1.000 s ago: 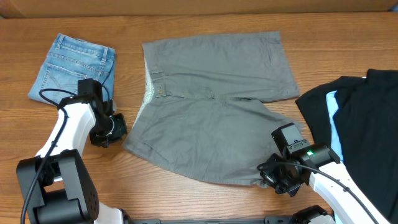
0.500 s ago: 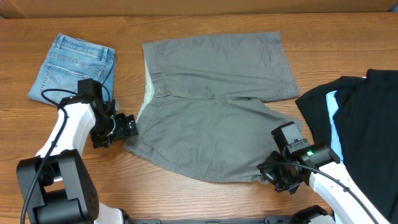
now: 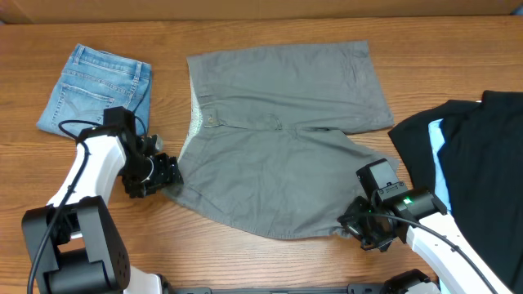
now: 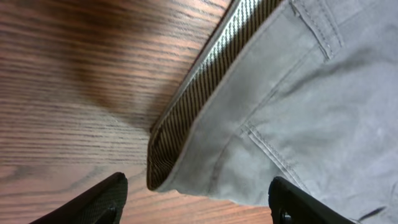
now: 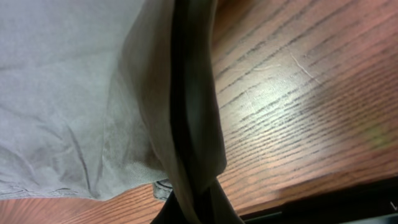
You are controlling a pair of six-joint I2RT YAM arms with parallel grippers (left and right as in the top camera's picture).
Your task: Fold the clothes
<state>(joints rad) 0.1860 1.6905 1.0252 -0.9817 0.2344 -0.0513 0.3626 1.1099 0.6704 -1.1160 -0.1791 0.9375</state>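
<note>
So we've got the grey shorts (image 3: 278, 139) spread out in the middle of the table (image 3: 270, 24), waistband (image 3: 195, 114) end toward the left arm and legs toward the right arm. The far leg lies flat and straight, while the near one is angled and a bit rumpled.

At the shorts' near waistband corner we see the left gripper (image 3: 167, 173) with its jaws spread wide. In the left wrist view, that corner and the striped inside of the waistband sit between the two fingers (image 4: 102, 199), not pinched.

At the hem of the shorts' near leg, the right gripper (image 3: 365, 231) is clamped on a fold of the grey cloth, which bunches down into it in the right wrist view.

Out past the shorts' waistband end lies a folded pair of denim shorts (image 3: 98, 86), well apart. Off the leg end sit some black clothes (image 3: 482, 163) with a light-blue patch, close to the hems.
</note>
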